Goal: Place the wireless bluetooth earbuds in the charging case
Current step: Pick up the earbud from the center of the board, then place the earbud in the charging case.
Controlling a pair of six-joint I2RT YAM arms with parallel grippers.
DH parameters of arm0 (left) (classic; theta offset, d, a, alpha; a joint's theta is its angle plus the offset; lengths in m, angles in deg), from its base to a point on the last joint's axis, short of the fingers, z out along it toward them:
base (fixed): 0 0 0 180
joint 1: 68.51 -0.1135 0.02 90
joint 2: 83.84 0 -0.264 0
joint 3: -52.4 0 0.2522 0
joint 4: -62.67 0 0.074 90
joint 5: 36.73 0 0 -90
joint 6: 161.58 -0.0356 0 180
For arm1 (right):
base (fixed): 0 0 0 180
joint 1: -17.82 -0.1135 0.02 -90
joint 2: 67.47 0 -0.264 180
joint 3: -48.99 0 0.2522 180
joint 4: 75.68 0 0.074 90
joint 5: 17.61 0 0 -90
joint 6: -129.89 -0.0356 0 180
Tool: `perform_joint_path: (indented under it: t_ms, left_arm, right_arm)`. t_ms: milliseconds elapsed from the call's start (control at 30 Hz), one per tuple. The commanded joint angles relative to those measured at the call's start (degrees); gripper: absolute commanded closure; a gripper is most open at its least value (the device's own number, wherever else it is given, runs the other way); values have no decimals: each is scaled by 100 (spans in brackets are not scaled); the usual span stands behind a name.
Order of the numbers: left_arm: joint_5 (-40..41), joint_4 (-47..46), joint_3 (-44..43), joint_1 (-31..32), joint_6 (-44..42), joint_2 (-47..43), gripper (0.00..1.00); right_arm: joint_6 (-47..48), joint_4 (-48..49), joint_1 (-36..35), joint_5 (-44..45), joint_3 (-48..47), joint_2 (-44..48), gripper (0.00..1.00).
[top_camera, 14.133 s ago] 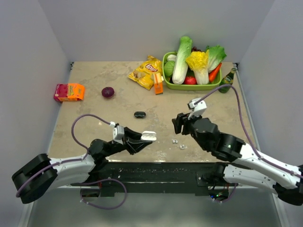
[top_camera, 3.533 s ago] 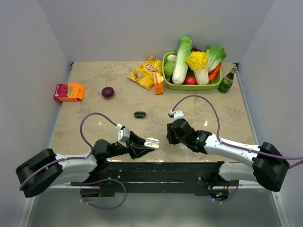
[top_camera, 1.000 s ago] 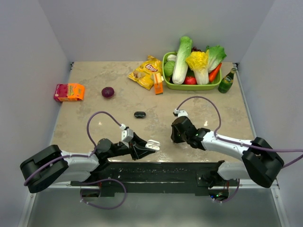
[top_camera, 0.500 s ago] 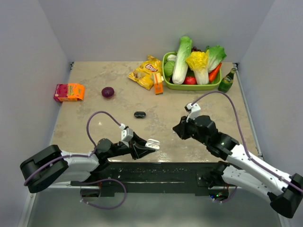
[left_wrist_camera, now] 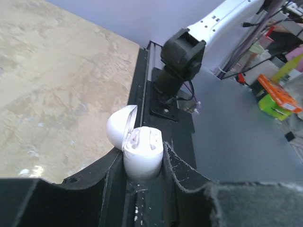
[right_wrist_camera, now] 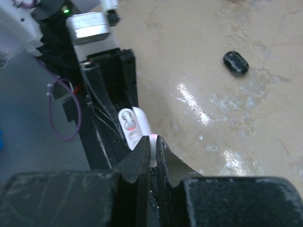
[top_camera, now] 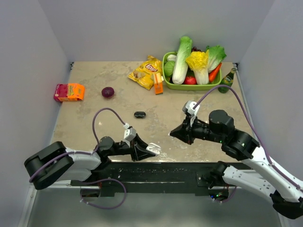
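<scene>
The left gripper (left_wrist_camera: 143,163) held the white charging case (left_wrist_camera: 142,152) clamped between its two fingers near the front edge of the table (top_camera: 94,123), the case's lid (left_wrist_camera: 119,130) swung open to one side and the two wells facing up. Whether either well was filled could not be told from the left wrist view. The right gripper (right_wrist_camera: 153,144), reaching in from the right, was pinched almost closed on one white-grey earbud (right_wrist_camera: 153,153), of which only a thin sliver with a pinkish tip showed between the fingertips. That earbud hung higher than the open case, still well apart from it. A small black case (top_camera: 139,114) lay closed on the table farther back, well apart from both grippers. Along the far side sat a green basket (top_camera: 199,87) heaped with vegetables, a yellow bag of chips (top_camera: 146,72) to its left and a green bottle (top_camera: 227,80) at its right end. A dark purple round item (top_camera: 108,92) and an orange and pink box (top_camera: 69,91) rested toward the far left.
</scene>
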Motion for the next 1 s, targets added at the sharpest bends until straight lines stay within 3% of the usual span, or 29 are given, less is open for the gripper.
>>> perform_joint_path:
  t_ms: [0, 133, 233, 967]
  left_arm:
    - [-1011, -2279, -382, -134, 805, 555, 100]
    - [-1214, -3044, -559, -196, 1245, 1004, 100]
    - [-1188, -3125, -673, -214, 1307, 1136, 100]
    - [-133, -3327, -857, -214, 50, 556, 100]
  right_arm:
    - [429, -412, -118, -592, -304, 49, 100]
    - [429, -438, -224, -619, -322, 5, 100]
    - [377, -430, -294, -566, -295, 40, 100]
    - [112, 309, -769, -478, -14, -284, 100]
